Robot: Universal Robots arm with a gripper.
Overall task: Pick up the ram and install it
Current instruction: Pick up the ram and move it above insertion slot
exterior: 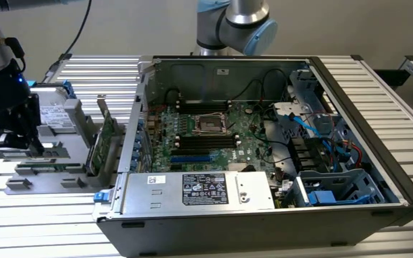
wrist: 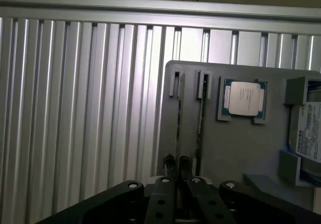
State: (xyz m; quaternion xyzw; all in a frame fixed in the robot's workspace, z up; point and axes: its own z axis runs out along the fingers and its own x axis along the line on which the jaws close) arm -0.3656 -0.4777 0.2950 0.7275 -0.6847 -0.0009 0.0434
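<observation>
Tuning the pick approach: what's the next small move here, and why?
Probably keep lifting the ram stick farther from the processor: the gripper lines up with it over the tray, and the stick is held in the closed fingers, lifted out of its tray slot.

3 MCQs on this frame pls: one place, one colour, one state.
1. The gripper is: A) over the parts tray B) inside the computer case C) behind the case.
2. The parts tray is: A) orange B) grey C) green.
3. The computer case is: A) panelled shut B) open-sided C) upside down.
Key: 1 A, it hangs over the tray at the exterior view's left; 2 B, its bare surface is grey; 3 B, the motherboard lies exposed.
</observation>
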